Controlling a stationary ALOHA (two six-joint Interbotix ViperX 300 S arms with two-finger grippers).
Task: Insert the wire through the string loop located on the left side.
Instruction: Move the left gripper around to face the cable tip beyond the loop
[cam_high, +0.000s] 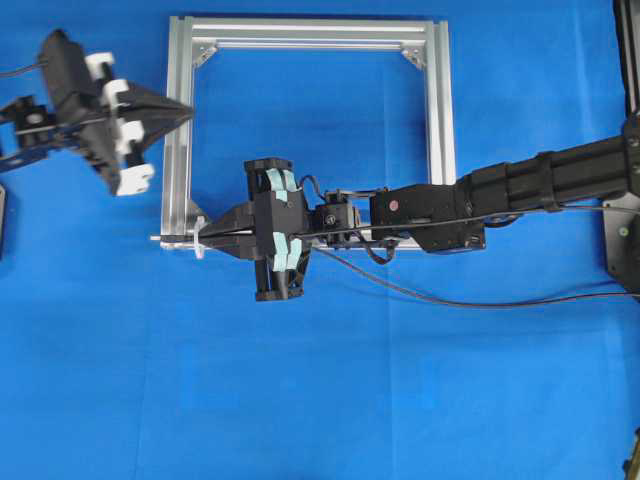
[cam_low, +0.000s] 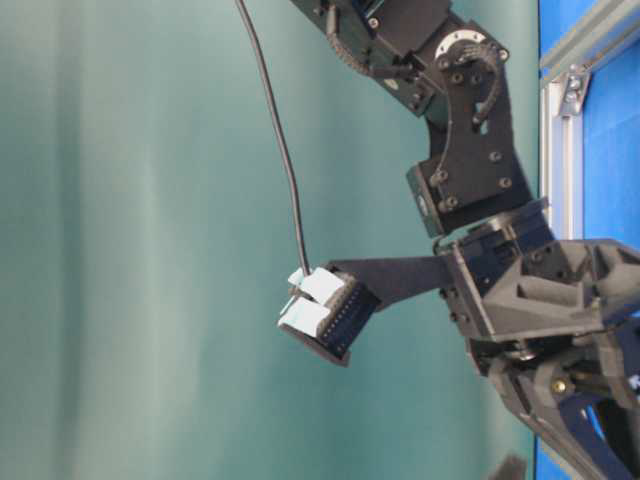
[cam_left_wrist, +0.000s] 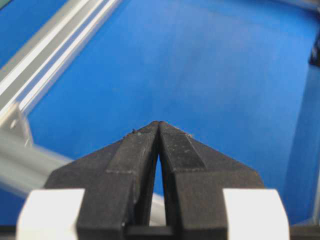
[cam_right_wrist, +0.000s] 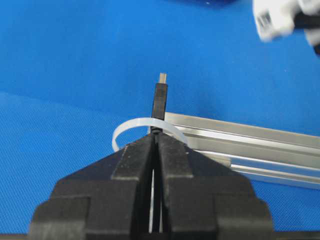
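My right gripper (cam_high: 207, 237) (cam_right_wrist: 156, 134) reaches across to the lower-left corner of the silver frame (cam_high: 437, 120) and is shut on the wire (cam_high: 440, 299). The wire's black plug (cam_right_wrist: 160, 97) sticks out past the fingertips, and its metal tip (cam_high: 155, 238) lies beyond the frame's outer edge. The whitish string loop (cam_right_wrist: 131, 125) (cam_high: 198, 242) arcs around the plug's base right at the fingertips. Farther up, my left gripper (cam_high: 188, 112) (cam_left_wrist: 159, 123) is shut on nothing, its tip at the frame's left bar.
The frame (cam_right_wrist: 240, 135) (cam_left_wrist: 55, 45) lies flat on the blue cloth (cam_high: 330, 400). My right wrist camera's cable trails off to the right across the cloth under my right arm (cam_high: 520, 185). The frame's bar (cam_low: 555, 160) also appears in the table-level view.
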